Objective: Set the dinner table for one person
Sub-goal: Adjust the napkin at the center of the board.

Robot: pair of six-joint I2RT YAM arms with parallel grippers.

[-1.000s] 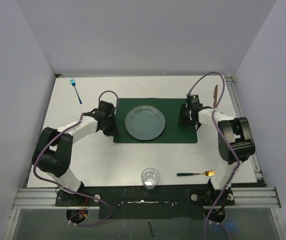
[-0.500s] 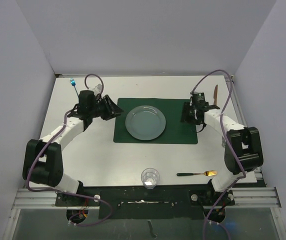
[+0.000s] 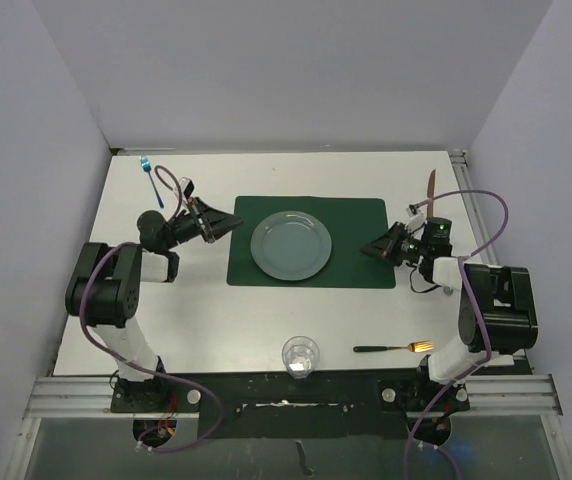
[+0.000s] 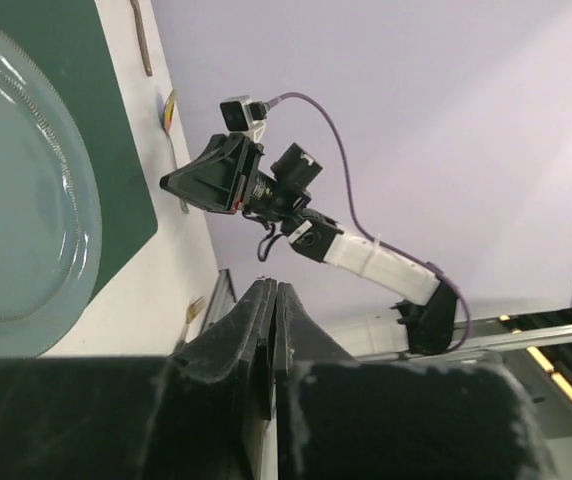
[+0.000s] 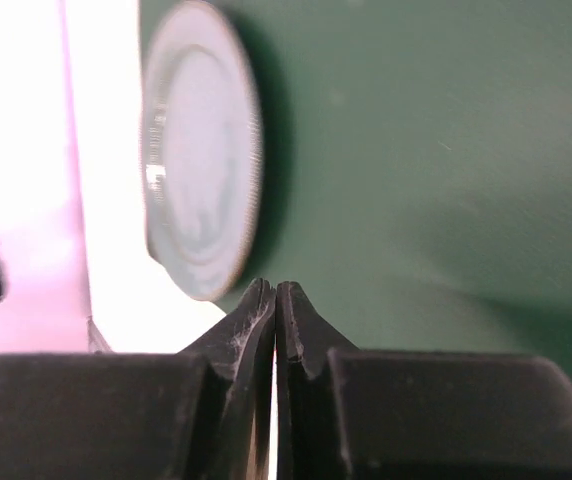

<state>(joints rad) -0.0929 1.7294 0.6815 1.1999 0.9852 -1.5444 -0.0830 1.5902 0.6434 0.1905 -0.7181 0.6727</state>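
Note:
The dinner table (image 3: 196, 320) is a white top with a dark green placemat (image 3: 356, 225) at its middle. A grey-blue plate (image 3: 290, 244) lies on the mat. My left gripper (image 3: 238, 221) points right over the mat's left edge, shut and empty. My right gripper (image 3: 367, 249) points left over the mat's right edge, also shut on nothing. In the left wrist view the closed fingertips (image 4: 271, 287) face the plate (image 4: 16, 200) and the other arm. The right wrist view shows closed fingertips (image 5: 274, 289) above the green mat (image 5: 416, 150), with the plate (image 5: 201, 200) beyond.
A clear glass (image 3: 301, 355) stands near the front edge. A fork (image 3: 396, 348) with a dark handle and gold head lies to its right. A brown knife (image 3: 430, 186) rests at the far right, a blue fork (image 3: 151, 178) at the far left. Aluminium rails border the table.
Both grippers rose over the mat's side edges and have shut. The left arm folded back to the left; the right arm swung toward the right and nearer.

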